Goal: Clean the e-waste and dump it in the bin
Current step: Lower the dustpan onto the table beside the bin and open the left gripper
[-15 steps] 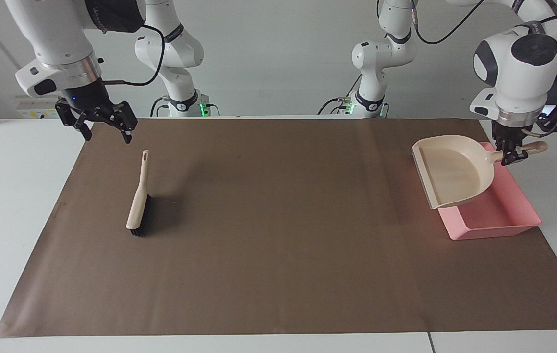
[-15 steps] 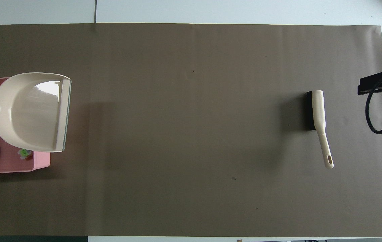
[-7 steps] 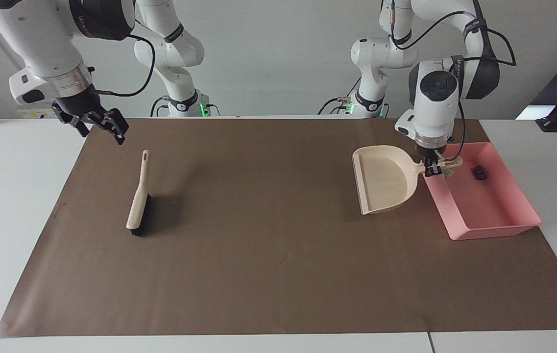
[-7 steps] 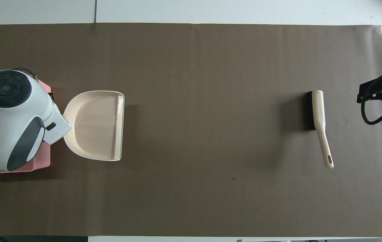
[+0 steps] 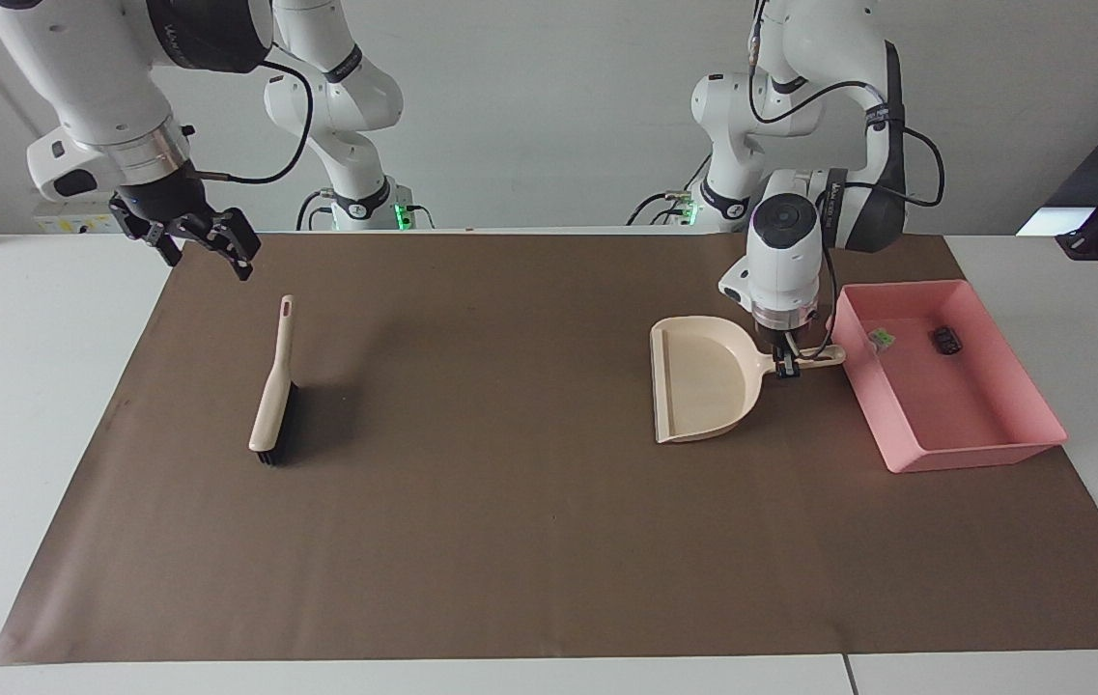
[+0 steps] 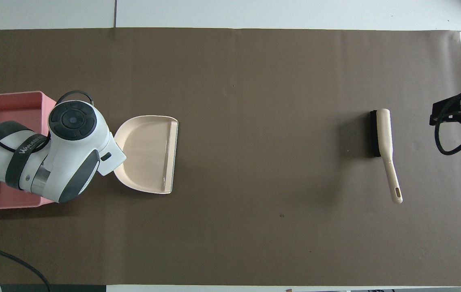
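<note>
The pink bin lies at the left arm's end of the brown mat. The e-waste lies in it: a white-and-green part and a small black part. My left gripper is shut on the handle of the beige dustpan, which sits level and low on the mat beside the bin, toward the table's middle. In the overhead view the left arm covers the gripper and much of the bin; the dustpan shows. My right gripper is open and empty, raised over the mat's edge near the brush's handle.
A beige brush with black bristles lies on the mat at the right arm's end, also in the overhead view. The brown mat covers most of the white table.
My left gripper has carried the dustpan from over the bin down to the mat beside it, toward the table's middle. The e-waste in the bin now shows. The right gripper has barely moved.
</note>
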Controlling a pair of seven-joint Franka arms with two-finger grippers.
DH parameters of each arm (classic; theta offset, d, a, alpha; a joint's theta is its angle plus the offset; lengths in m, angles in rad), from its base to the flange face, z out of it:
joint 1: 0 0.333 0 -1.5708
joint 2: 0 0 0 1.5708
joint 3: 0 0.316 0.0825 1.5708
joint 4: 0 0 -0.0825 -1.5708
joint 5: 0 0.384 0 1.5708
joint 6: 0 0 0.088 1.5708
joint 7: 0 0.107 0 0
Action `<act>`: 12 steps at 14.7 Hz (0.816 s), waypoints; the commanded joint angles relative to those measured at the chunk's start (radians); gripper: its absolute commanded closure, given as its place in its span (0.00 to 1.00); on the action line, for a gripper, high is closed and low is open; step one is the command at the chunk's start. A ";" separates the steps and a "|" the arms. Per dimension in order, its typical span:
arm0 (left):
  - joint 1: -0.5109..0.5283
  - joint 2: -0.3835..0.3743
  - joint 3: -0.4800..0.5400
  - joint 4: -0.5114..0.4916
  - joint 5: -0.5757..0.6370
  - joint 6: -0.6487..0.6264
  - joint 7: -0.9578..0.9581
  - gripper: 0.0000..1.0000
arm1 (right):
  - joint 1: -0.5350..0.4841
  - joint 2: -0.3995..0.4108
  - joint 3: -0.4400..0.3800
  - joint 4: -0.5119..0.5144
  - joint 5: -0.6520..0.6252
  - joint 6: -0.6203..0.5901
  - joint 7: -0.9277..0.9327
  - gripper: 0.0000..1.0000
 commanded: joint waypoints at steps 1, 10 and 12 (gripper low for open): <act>-0.007 -0.029 0.013 -0.045 -0.014 0.032 0.000 1.00 | 0.009 -0.021 -0.006 -0.018 0.000 -0.006 0.010 0.01; -0.007 -0.041 0.013 -0.101 -0.014 0.110 -0.023 0.94 | 0.009 -0.020 0.003 -0.011 -0.001 -0.005 0.020 0.01; -0.005 -0.044 0.015 -0.097 -0.014 0.101 -0.023 0.72 | 0.009 -0.020 0.003 -0.009 -0.001 0.000 0.009 0.01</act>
